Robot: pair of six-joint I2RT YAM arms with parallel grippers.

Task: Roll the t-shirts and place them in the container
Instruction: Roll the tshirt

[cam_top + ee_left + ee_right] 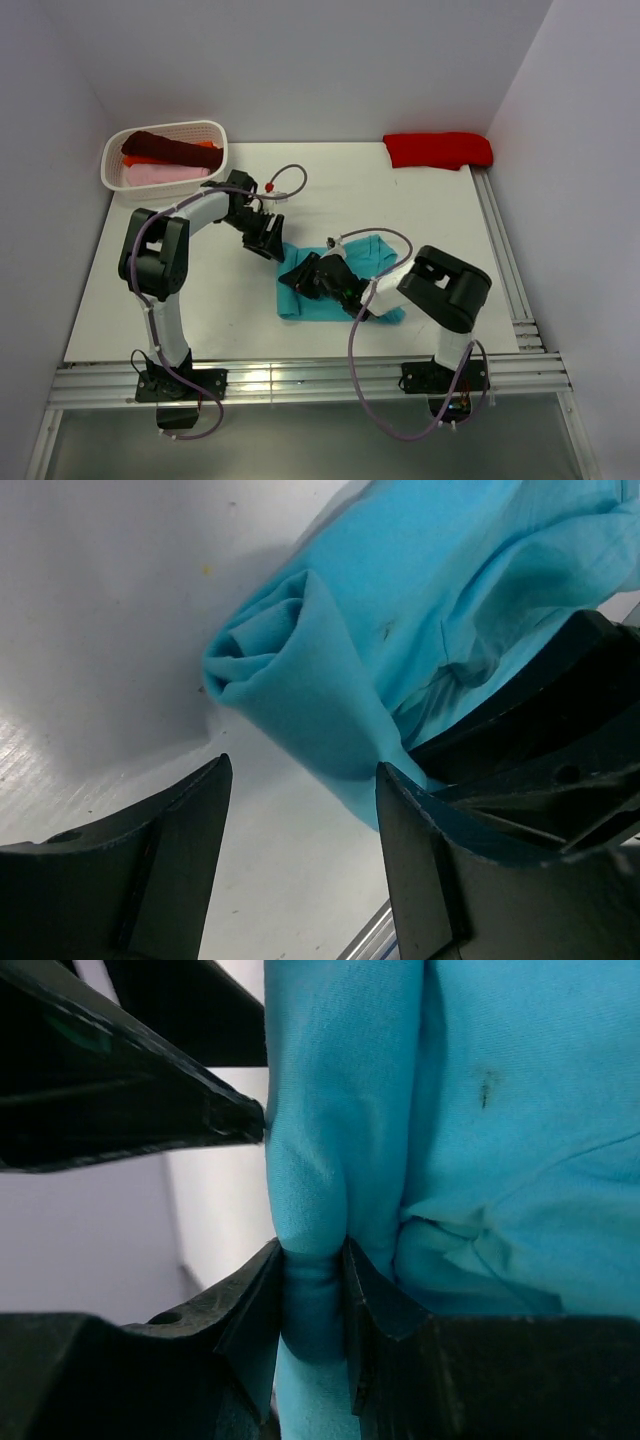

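Right gripper (312,1260) pinches teal t-shirt (500,1110) fold, hidden from overhead

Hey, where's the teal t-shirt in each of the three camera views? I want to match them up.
Top external: teal t-shirt at the table's centre, partly under the right gripper.
Left wrist: teal t-shirt in the upper right, its rolled end towards the centre.
Right wrist: teal t-shirt fills the centre and right, with a fold pinched low at centre.
Shared landmark: the right gripper, black, clamped on the shirt's fold.
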